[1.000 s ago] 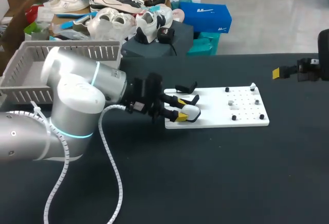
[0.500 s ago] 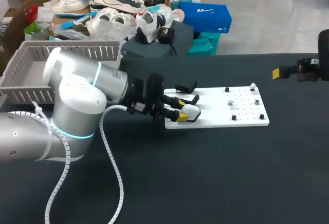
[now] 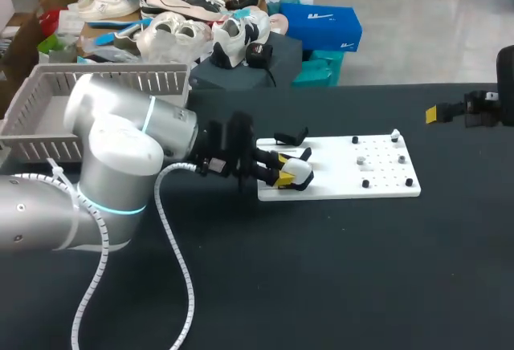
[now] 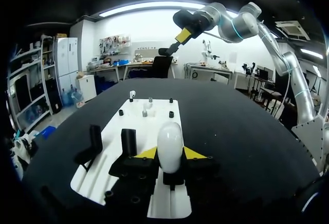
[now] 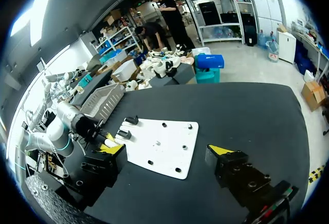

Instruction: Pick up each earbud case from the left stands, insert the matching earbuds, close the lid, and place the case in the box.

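A white earbud case [image 3: 299,174] [image 4: 170,146] stands on end at the near left of the white board [image 3: 377,175] [image 4: 154,112]. My left gripper [image 3: 289,175] [image 4: 169,154] is shut on it, a yellow tip pressed against each side. Beside the gripper stand two empty black stands [image 4: 128,141], one of them further out [image 4: 95,136] [image 3: 293,136]. Small earbuds and black pegs [image 3: 360,159] [image 4: 145,113] dot the far half of the board. My right gripper [image 3: 438,113] [image 5: 164,149] hangs open over the table's far right, well away from the board.
A grey slatted basket [image 3: 32,129] [image 5: 103,103] sits at the table's back left, behind my left arm. The black tabletop [image 3: 345,270] stretches around the board.
The left fingers have drawn in until they grip the case, which has tipped up slightly. The right arm has not moved.
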Motion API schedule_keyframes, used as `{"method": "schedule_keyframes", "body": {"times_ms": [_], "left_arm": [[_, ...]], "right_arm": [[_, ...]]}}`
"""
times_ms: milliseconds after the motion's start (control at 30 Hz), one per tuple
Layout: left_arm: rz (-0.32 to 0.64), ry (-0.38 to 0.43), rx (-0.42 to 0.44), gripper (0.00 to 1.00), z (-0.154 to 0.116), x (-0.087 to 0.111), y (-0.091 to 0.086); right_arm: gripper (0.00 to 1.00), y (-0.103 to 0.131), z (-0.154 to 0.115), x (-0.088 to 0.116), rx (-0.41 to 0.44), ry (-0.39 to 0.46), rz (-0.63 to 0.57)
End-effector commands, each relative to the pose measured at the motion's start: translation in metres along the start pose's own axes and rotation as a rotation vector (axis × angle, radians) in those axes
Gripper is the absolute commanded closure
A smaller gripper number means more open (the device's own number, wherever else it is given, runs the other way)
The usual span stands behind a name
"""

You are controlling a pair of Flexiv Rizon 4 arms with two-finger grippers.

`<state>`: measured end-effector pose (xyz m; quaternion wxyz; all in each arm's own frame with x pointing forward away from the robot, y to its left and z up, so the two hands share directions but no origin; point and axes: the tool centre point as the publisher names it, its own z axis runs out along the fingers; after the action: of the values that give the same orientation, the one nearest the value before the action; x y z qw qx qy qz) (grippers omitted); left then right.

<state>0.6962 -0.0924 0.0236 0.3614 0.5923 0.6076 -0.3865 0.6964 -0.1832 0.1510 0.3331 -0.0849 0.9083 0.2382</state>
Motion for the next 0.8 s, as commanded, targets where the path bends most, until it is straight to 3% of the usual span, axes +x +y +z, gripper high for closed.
{"method": "schedule_keyframes", "body": {"times_ms": [33, 267, 567, 800], "left_arm": [[-0.001, -0.028, 0.005, 1.00, -0.012, -0.005, -0.005], [-0.004, -0.125, 0.055, 1.00, -0.040, -0.030, -0.023], [0.030, -0.298, 0.054, 1.00, -0.064, -0.065, -0.058], [0.106, -0.355, 0.087, 1.00, -0.070, -0.070, -0.079]], "right_arm": [[0.00, -0.002, 0.001, 0.000, -0.006, 0.000, -0.002], [0.00, -0.002, 0.001, 0.000, -0.006, 0.000, -0.002], [0.00, -0.002, 0.001, 0.000, -0.006, 0.000, -0.002], [0.00, -0.002, 0.001, 0.000, -0.006, 0.000, -0.002]]}}
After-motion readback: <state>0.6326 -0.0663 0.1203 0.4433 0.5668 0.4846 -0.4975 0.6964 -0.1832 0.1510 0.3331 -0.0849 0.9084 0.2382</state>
